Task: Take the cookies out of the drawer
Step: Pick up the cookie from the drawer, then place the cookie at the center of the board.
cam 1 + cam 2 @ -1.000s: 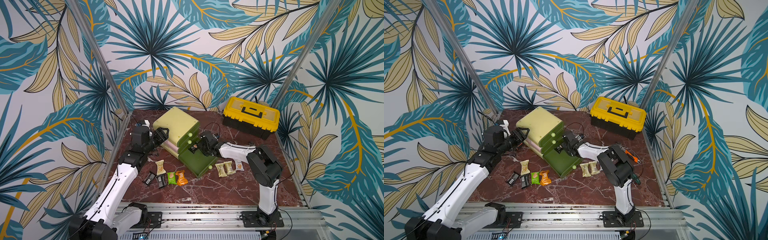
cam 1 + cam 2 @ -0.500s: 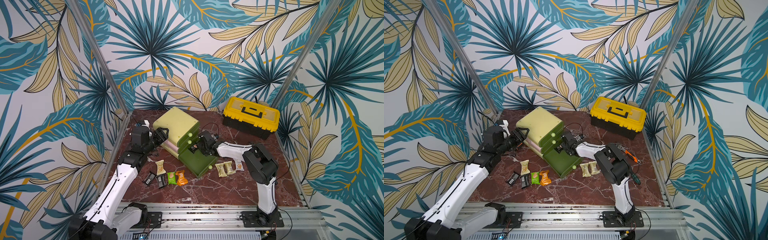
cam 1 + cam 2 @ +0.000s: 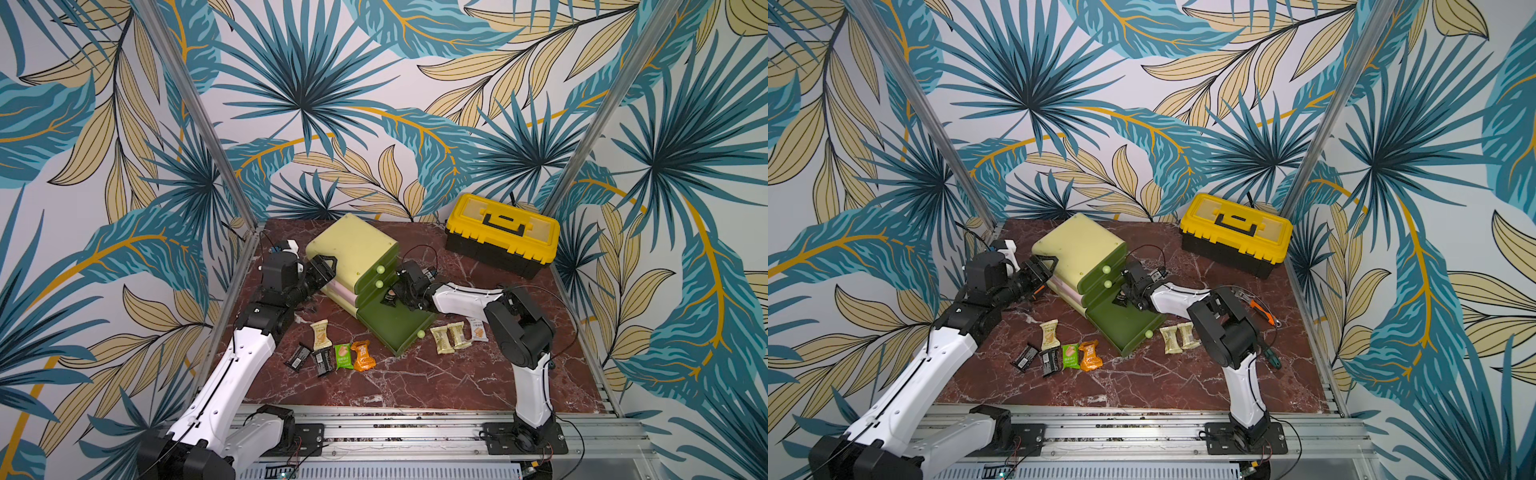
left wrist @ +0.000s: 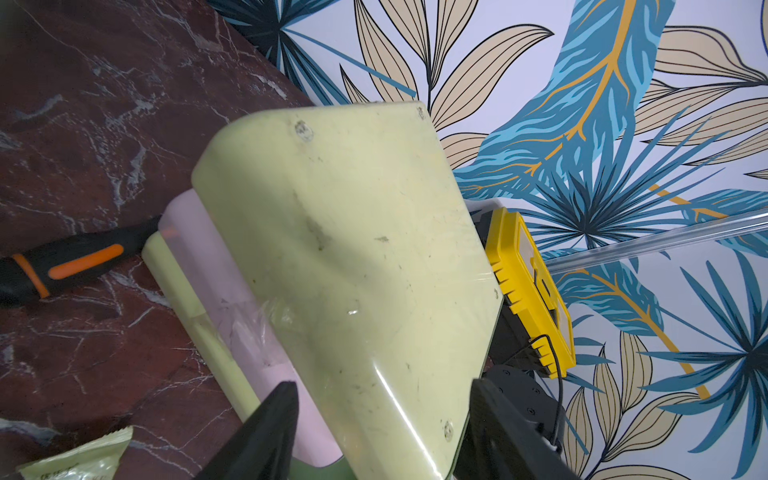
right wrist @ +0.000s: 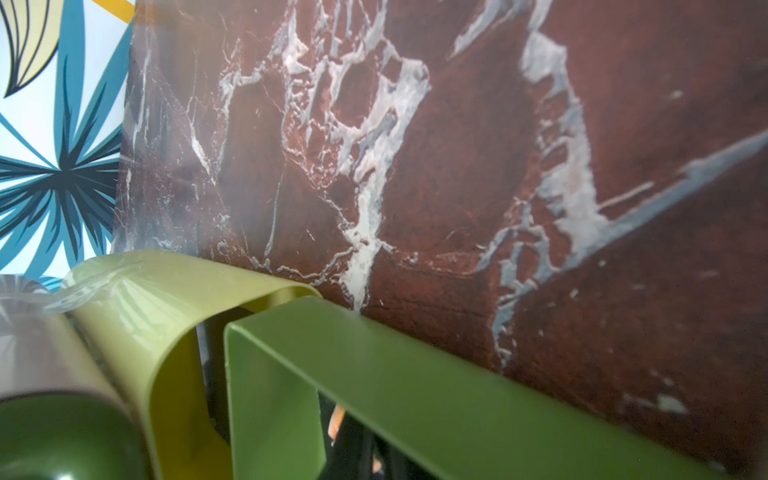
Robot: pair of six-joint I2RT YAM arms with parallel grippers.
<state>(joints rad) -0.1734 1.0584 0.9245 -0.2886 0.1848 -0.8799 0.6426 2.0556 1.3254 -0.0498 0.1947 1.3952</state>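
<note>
right claw (image 3: 395, 292) has closed on black cookie (image 3: 389, 298).

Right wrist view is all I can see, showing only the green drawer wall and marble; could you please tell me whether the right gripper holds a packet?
Observer: Yes; in both top views the right gripper is shut on a black packet above the open drawer.
Operator: Thank you. How many packets are out on the table?
Observer: Eight packets lie on the table: five on the left arm's side of the drawer, three on the right arm's.
Operator: And the other arm, please?
Observer: The left gripper hovers part open by the top of the drawer unit, holding nothing.
</note>
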